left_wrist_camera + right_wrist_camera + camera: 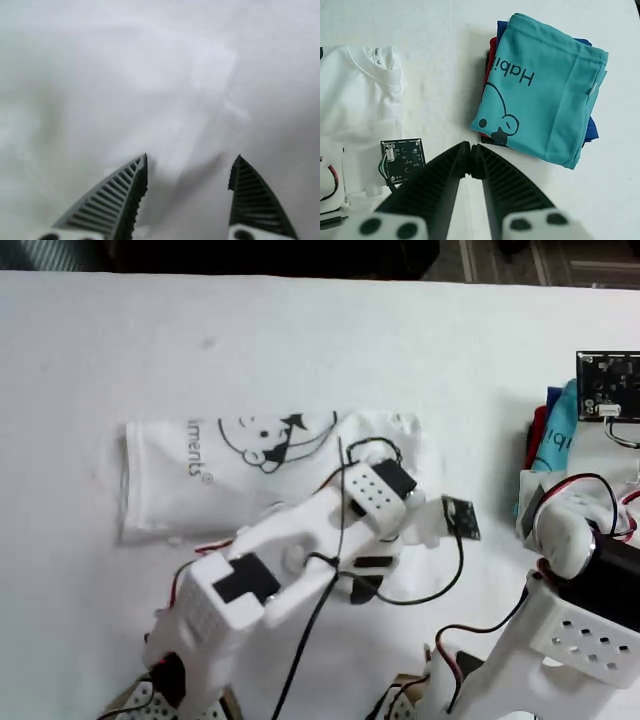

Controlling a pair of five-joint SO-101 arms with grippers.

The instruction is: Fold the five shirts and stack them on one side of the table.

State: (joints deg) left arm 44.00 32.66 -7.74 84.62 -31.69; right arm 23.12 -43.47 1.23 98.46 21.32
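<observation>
A white shirt with a black cartoon print lies partly folded mid-table. My left arm stretches over its near right corner. In the left wrist view my left gripper is open, its ribbed fingers spread just above white cloth with nothing between them. At the table's right edge stands a stack of folded shirts, a teal one on top, with blue and red beneath. My right gripper is shut and empty, hovering on the near side of that stack.
The left arm's camera board and its cables lie between the white shirt's collar and the stack. My right arm fills the near right corner. Bare white table runs along the far side and the left.
</observation>
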